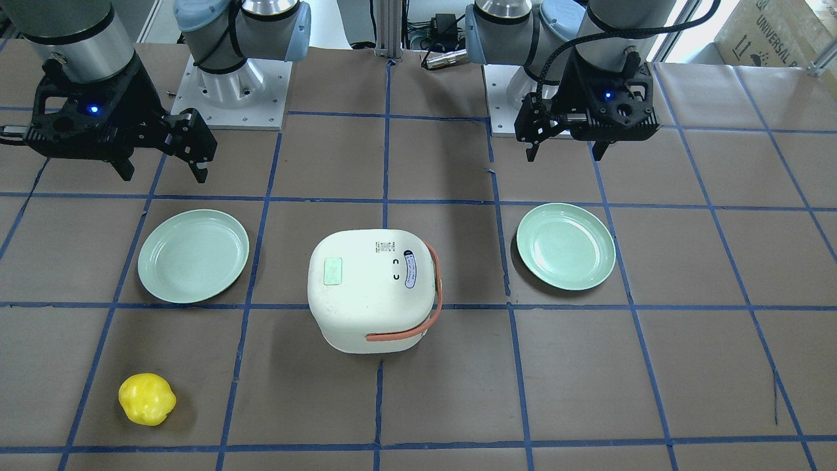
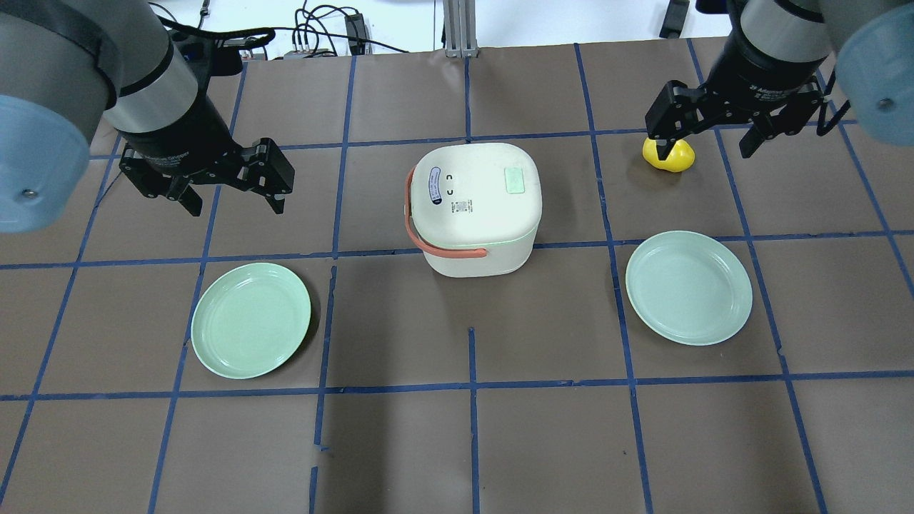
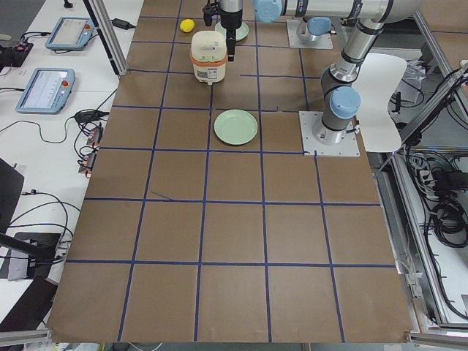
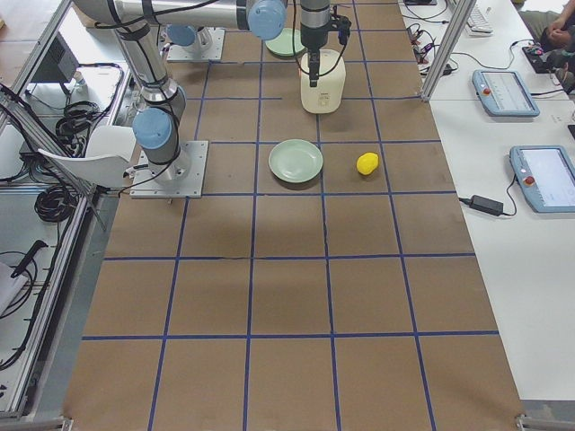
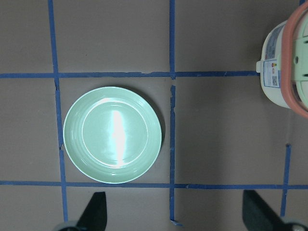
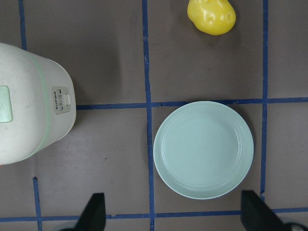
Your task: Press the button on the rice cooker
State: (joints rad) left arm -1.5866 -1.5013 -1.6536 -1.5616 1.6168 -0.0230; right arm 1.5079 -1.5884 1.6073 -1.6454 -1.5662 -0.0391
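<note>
The cream-white rice cooker (image 1: 373, 288) stands with its lid shut at the table's middle, orange-red handle folded down; it also shows in the overhead view (image 2: 475, 207). A mint patch (image 2: 515, 180) sits on the lid. A small switch panel (image 6: 62, 100) shows on its side wall facing the robot's right. My left gripper (image 2: 235, 207) is open and empty, hovering left of the cooker, apart from it. My right gripper (image 2: 707, 152) is open and empty, hovering to the cooker's right. The wrist views show both pairs of fingertips (image 5: 98, 207) (image 6: 96, 207) wide apart.
A mint-green plate (image 2: 251, 320) lies under the left gripper's side, another plate (image 2: 689, 287) on the right side. A yellow toy pepper (image 1: 147, 399) lies far right, beyond the right plate. Blue tape lines grid the brown table.
</note>
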